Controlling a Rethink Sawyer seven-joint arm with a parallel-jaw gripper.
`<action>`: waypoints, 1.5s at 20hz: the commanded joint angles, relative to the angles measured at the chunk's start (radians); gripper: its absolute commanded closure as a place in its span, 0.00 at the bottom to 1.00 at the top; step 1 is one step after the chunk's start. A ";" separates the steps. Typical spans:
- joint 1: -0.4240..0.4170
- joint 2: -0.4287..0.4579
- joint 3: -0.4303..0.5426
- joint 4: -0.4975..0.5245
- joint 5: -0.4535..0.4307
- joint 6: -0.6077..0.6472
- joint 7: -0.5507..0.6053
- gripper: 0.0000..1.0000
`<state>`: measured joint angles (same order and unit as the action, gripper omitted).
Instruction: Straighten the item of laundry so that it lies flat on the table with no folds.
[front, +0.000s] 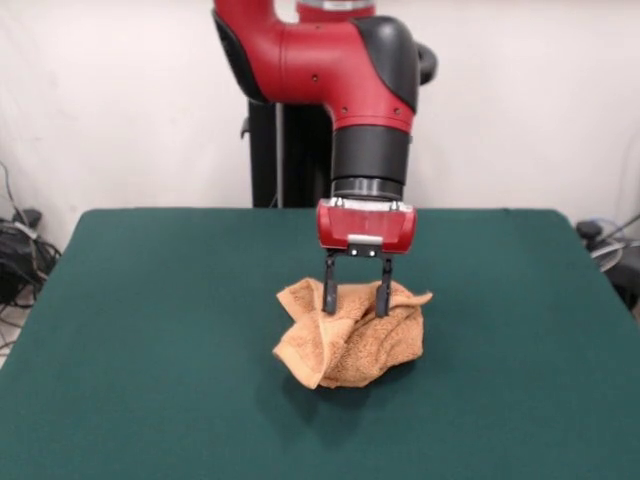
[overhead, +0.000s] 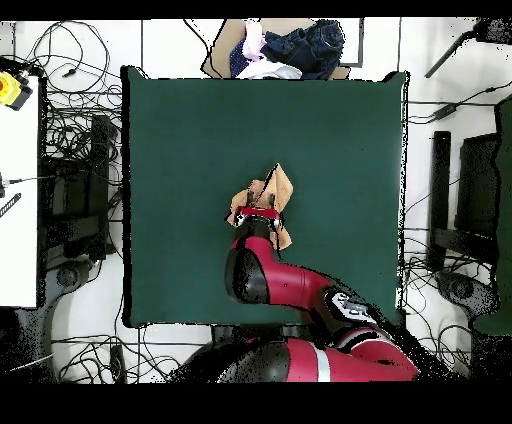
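Observation:
The item of laundry (front: 350, 335) is an orange-tan towel, crumpled into a folded heap near the middle of the dark green table (front: 150, 300). My gripper (front: 356, 300) hangs at a tilt over the heap's upper part. Its two black fingers (front: 330, 290) stand apart and open, with their tips at the cloth's top folds. In the overhead view the towel (overhead: 277, 188) sticks out from under the red arm, which covers part of it and most of the gripper (overhead: 258, 213); the table (overhead: 180, 150) spreads wide around it.
A box of dark and light clothes (overhead: 285, 50) sits just past the table's edge in the overhead view. Cables and stands (overhead: 75, 150) ring the table. A white bench with a yellow object (overhead: 8, 90) lies to one side.

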<state>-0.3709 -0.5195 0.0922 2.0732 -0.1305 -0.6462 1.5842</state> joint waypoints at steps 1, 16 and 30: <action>-0.018 -0.033 0.098 -0.055 -0.033 0.068 0.223 0.00; -0.065 -0.084 0.132 -0.036 -0.069 0.130 0.210 0.00; -0.080 0.008 0.138 -0.105 -0.097 0.094 0.193 0.00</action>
<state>-0.4439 -0.5924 0.1477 2.0657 -0.1886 -0.6361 1.5842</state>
